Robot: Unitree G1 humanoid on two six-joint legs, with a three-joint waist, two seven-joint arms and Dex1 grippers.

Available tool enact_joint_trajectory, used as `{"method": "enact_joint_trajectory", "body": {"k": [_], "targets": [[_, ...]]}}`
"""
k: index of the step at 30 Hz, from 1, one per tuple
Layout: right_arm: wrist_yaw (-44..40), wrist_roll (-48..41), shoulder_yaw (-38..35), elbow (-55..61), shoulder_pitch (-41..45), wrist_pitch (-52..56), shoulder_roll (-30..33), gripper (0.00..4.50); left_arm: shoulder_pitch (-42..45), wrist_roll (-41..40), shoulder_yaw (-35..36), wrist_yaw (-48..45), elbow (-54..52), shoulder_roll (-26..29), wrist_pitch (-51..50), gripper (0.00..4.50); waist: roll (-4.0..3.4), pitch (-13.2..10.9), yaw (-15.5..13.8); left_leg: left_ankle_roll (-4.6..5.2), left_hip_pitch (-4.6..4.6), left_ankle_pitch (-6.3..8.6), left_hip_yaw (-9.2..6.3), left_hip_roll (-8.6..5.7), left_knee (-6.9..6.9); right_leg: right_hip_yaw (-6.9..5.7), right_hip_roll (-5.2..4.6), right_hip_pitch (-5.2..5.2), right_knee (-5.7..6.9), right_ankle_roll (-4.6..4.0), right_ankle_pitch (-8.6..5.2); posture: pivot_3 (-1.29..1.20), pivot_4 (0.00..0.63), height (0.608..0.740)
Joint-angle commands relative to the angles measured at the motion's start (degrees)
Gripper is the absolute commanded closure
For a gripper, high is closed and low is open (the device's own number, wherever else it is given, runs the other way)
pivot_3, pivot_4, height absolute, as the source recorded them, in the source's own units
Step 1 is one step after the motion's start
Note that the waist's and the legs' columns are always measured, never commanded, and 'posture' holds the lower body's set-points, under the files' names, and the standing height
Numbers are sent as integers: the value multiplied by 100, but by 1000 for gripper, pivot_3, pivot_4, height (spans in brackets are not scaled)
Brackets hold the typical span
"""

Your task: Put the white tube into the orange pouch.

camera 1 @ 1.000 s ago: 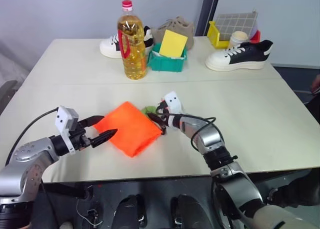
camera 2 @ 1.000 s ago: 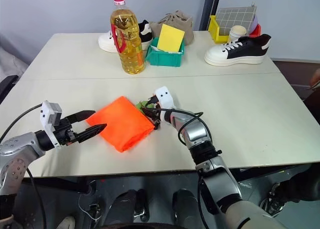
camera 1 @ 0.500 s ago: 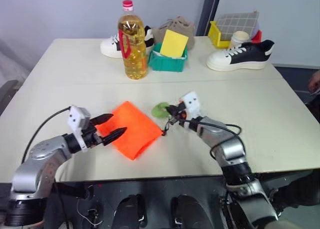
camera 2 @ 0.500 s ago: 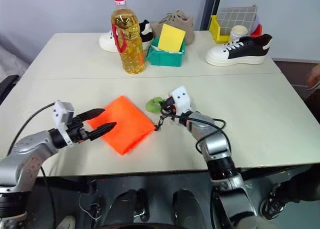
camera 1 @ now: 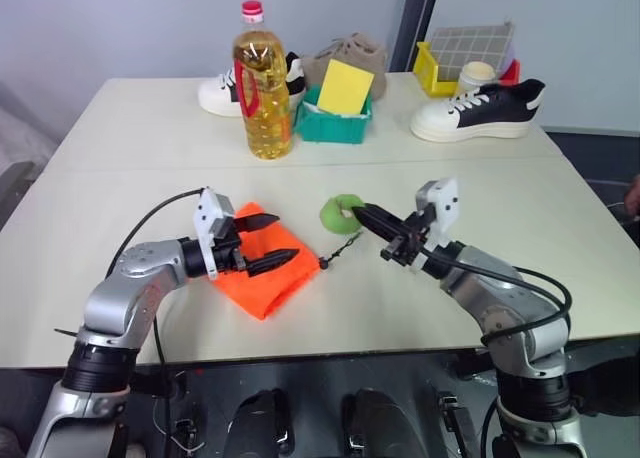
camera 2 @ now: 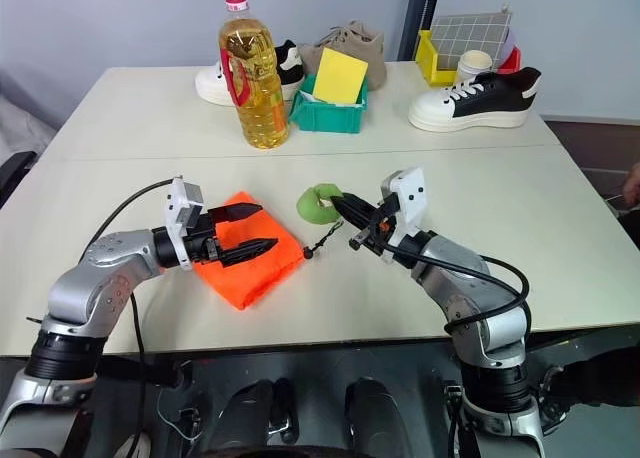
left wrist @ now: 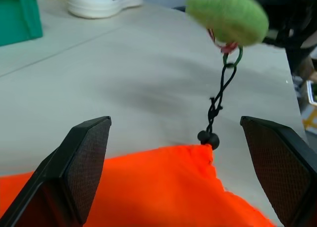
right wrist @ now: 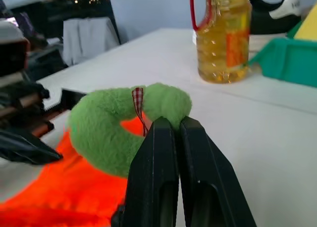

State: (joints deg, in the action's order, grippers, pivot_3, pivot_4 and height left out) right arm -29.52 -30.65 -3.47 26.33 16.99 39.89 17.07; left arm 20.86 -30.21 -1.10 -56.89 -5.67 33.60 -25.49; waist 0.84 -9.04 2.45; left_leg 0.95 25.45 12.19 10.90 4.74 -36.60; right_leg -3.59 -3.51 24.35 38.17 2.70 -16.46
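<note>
Nearest, the orange pouch lies flat on the cream table, and the left gripper hangs just over it with its two black fingers spread wide apart, gripping nothing. From the pouch's corner a dark cord with a small black stopper runs up to a fuzzy green ring, which sits lifted off the table. The right gripper has its fingers pressed together at that ring, pinching it beside the spot where a little red-checked ribbon is tied, so the cord hangs down from the ring to the pouch. The pouch's mouth looks drawn shut at the cord's end.

Farther back stands a big yellow oil bottle with a red cap and red handle. Beside it is a green bin holding a yellow card, with a tan shoe and a white and black sneaker behind. Toward the far right corner rests another white and black sneaker, in front of a yellow basket
</note>
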Motion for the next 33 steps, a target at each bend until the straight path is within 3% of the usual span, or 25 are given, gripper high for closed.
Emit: {"method": "enact_joint_trajectory", "body": {"k": [1, 13, 23, 33], "targets": [[189, -210, -136, 289, 244, -68, -82, 4475, 162, 246, -237, -343, 43, 37, 328, 0, 0, 0, 0, 0, 0, 0, 0, 0, 0, 0, 0, 0, 0, 0, 0, 0, 150, 740], [431, -384, -28, 104, 505, -134, -176, 4475, -21, 1119, -617, 124, 62, -653, 1424, 0, 0, 0, -7, 6, 1, 2, -3, -1, -2, 0, -2, -1, 0, 0, 0, 0, 150, 740], [519, -332, 87, -39, 528, -205, -226, 4475, -26, 1283, -705, 366, 33, -772, 1231, 0, 0, 0, -5, 7, 0, 1, -3, 0, -3, -1, 2, -3, 2, 2, 1, 0, 150, 740], [679, -270, 126, -116, 487, -316, -339, 4475, -490, 1963, -836, 1237, -779, -813, 1185, 0, 0, 0, -5, 5, 1, 1, -3, 0, -9, -1, 1, -5, 3, 4, 1, 0, 150, 740]]}}
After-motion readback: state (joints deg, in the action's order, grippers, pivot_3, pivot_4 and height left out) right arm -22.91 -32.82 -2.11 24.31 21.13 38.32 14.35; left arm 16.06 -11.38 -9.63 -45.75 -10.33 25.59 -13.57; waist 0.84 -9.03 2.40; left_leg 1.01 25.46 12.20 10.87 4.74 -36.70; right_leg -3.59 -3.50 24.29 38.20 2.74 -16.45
